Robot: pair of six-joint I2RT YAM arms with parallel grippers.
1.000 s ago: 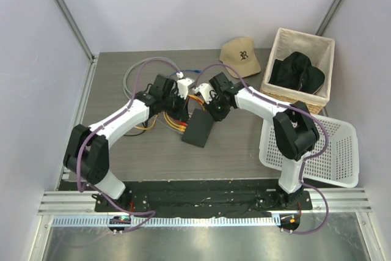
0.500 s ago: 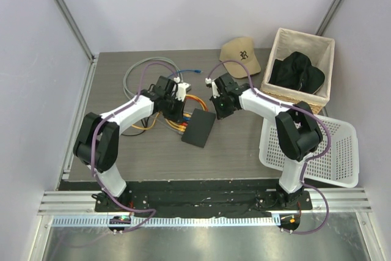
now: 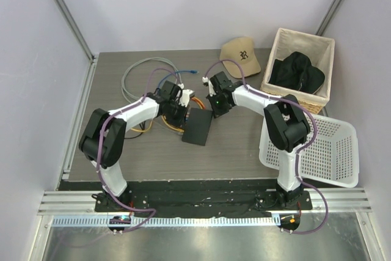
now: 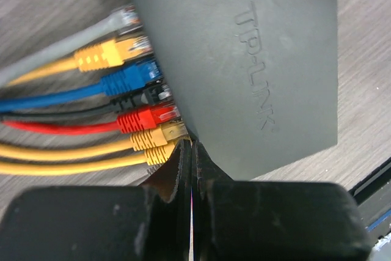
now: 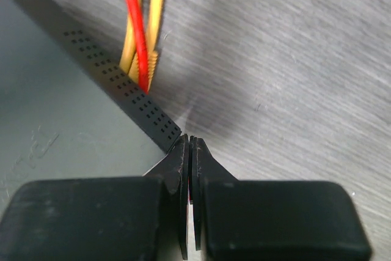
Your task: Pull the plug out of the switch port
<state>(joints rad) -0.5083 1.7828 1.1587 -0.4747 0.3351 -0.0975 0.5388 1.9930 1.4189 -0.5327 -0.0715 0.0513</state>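
Note:
The switch (image 3: 198, 128) is a flat black box lying on the table, with several coloured cables plugged into its left edge. In the left wrist view its top (image 4: 244, 59) reads TP-LINK, and grey, yellow, blue, black, red (image 4: 149, 117) and yellow plugs (image 4: 160, 134) sit in a row. My left gripper (image 4: 190, 143) is shut and empty, its tips at the switch's corner beside the nearest yellow plug. My right gripper (image 5: 190, 140) is shut, its tips at another corner of the switch (image 5: 67, 126), near the red and yellow cables (image 5: 142, 59). Both grippers show from above, the left gripper (image 3: 181, 112) and the right gripper (image 3: 214, 107).
Loops of grey cable (image 3: 131, 74) lie at the back left. A tan cap (image 3: 239, 55) lies at the back. A wicker basket (image 3: 322, 44) holding a black garment (image 3: 296, 73) stands at the back right. A white plastic basket (image 3: 333, 151) sits at the right.
The left arm has swung in, bringing its shut gripper down to the switch's port edge. The right gripper has drawn back a little toward the switch's far corner. The switch has barely moved.

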